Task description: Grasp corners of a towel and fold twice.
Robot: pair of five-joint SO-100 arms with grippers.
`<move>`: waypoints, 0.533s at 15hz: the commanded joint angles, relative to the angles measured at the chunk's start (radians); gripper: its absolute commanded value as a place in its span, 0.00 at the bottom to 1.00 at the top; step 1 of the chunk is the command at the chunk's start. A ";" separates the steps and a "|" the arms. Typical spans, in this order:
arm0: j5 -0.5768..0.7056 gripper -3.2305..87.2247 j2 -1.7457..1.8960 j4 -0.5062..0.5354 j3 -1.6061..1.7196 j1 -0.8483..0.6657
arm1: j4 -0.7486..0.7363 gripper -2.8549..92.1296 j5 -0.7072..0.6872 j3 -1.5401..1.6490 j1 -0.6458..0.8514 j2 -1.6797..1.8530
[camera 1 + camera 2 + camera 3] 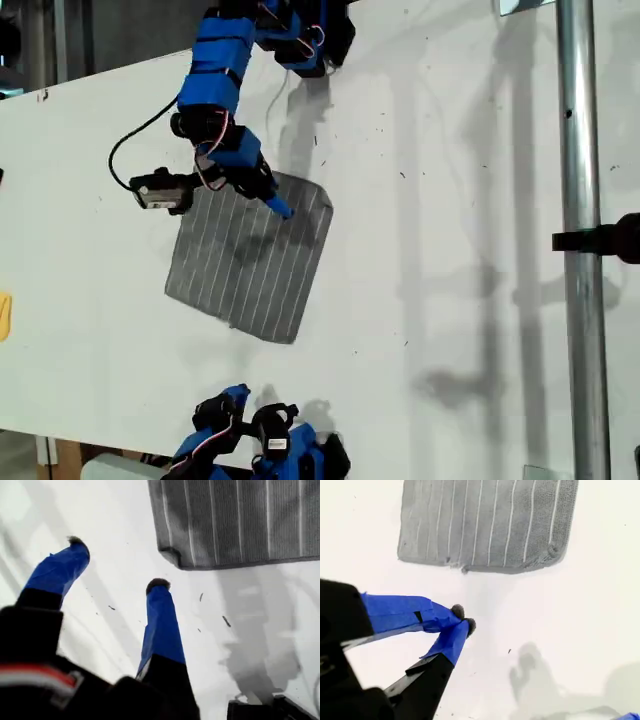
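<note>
The grey striped towel [250, 260] lies flat on the white table, left of the middle in the exterior view. My first gripper [278, 205] hangs raised over the towel's far edge, reaching from the arm at the top of the exterior view. In the first wrist view my first gripper [116, 563] is open and holds nothing. One towel corner [170, 555] lies just beyond its fingertips. My second gripper [464, 619] is shut on nothing, well short of the towel [485, 525], whose two near corners [402, 557] [560, 555] both show. The second arm [245, 425] sits folded at the exterior view's bottom edge.
A small yellow object [4, 315] sits at the exterior view's left edge. A metal pole [580, 240] with a black clamp [610, 238] runs down the exterior view's right side. Arm shadows fall across the white table [450, 200].
</note>
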 commanded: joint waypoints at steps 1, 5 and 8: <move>-0.008 0.00 0.008 0.000 -0.034 0.018 | -0.060 0.30 -0.015 0.049 -0.015 -0.092; -0.002 0.00 0.005 -0.002 -0.034 0.015 | -0.169 0.27 -0.021 0.100 -0.040 -0.287; 0.005 0.00 0.005 -0.003 -0.034 0.011 | -0.236 0.27 -0.009 0.137 -0.052 -0.336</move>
